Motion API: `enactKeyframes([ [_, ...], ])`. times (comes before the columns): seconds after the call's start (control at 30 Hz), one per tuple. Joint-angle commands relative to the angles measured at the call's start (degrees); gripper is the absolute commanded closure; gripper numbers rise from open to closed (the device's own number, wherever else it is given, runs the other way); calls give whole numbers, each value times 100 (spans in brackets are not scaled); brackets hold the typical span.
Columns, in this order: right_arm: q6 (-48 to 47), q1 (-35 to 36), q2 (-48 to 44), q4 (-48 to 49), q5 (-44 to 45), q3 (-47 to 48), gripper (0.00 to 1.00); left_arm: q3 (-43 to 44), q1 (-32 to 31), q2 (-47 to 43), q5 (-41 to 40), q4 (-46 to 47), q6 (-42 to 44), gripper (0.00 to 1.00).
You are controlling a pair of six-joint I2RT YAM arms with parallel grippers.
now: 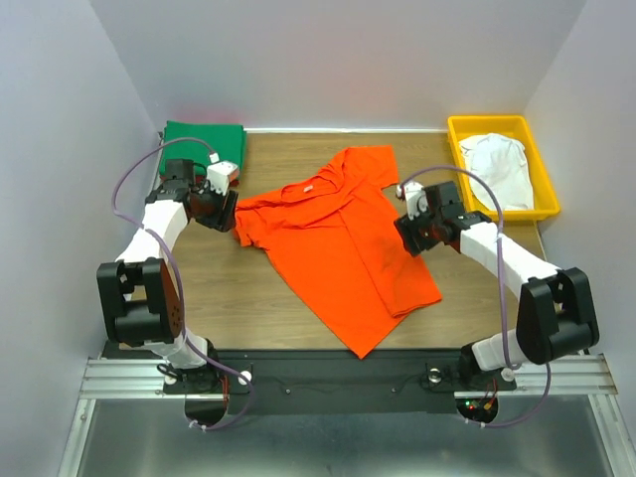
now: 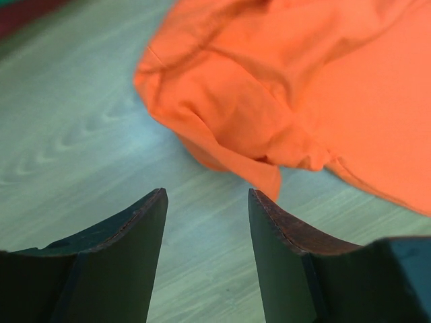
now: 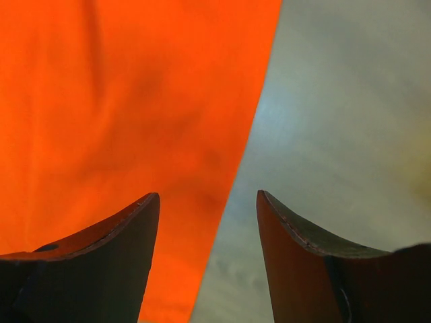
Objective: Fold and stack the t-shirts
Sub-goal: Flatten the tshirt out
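The bright orange t-shirt [image 1: 343, 243] lies spread on the table's middle, collar toward the back. A folded green t-shirt [image 1: 204, 139] sits at the back left, with a sliver of dark red cloth beside it in the left wrist view [image 2: 27, 12]. A white t-shirt [image 1: 500, 167] lies crumpled in the tray. My left gripper [image 1: 231, 224] is open and empty, just off the orange shirt's bunched left sleeve [image 2: 222, 128]. My right gripper [image 1: 409, 238] is open and empty, straddling the shirt's right edge [image 3: 252, 134] from above.
The yellow plastic tray [image 1: 472, 129] stands at the back right. Bare wooden table [image 1: 238, 298] lies in front of the shirt on the left and on the right [image 1: 477, 298]. White walls close in the sides and back.
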Motion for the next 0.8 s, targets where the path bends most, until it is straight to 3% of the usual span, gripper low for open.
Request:
enactKeyframes([
  [0.0,121,-97,-108,-599,197,-153,34,-281,25,-27,270,-269,152,37],
  [0.43,183,-432,621,-828,39,-470,35,-916,43,51,269,12,3,35],
  [0.57,209,-441,815,-828,-102,-532,38,-749,43,201,873,-136,38,35],
  [0.63,148,-467,972,-811,-119,-550,48,-652,43,201,1208,-242,108,35],
  [0.67,147,-467,973,-819,-111,-558,48,-652,43,210,1254,-260,100,35],
  [0.77,112,-554,1140,-819,-146,-532,63,-520,43,385,1359,-357,117,35],
])
